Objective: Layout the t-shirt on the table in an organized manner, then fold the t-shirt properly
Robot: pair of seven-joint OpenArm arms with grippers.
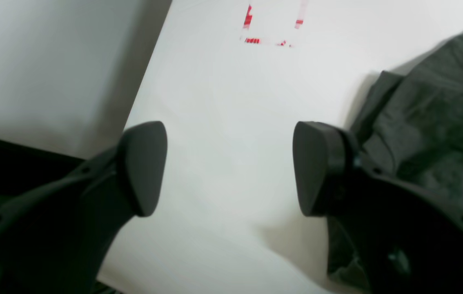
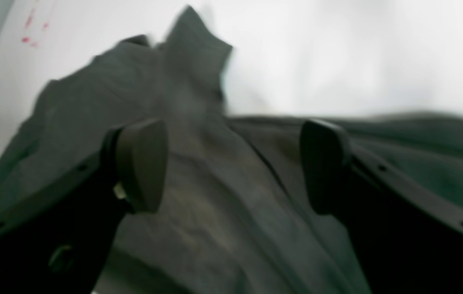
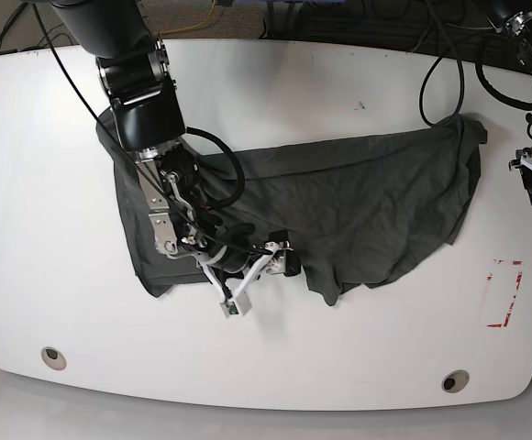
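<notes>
- Spread across the middle of the white table (image 3: 275, 82): a dark grey t-shirt (image 3: 358, 202), wrinkled and uneven, not flat, lower edge sagging to a point toward the near rim.
- Over the shirt's left portion in the base view: the right arm, reaching down from the far edge, its wrist and cables lying above the cloth.
- Right gripper (image 2: 231, 163) released, jaws wide apart, nothing between them; creased grey fabric directly beneath, one fold standing up beyond the fingertips (image 2: 141, 163).
- Contact between the right gripper and the cloth: cannot tell, wrist view blurred.
- Left gripper (image 1: 229, 167) also released, jaws spread wide above bare table, nothing held.
- Just beside the left gripper's right-hand finger in the wrist view: the edge of the shirt, bunched; touching or not, cannot tell.
- Red tape rectangle (image 3: 504, 293) near the base view's right rim, apart from the shirt; seen again beyond the left gripper.
- Two round grommets (image 3: 53, 357) along the near rim.
</notes>
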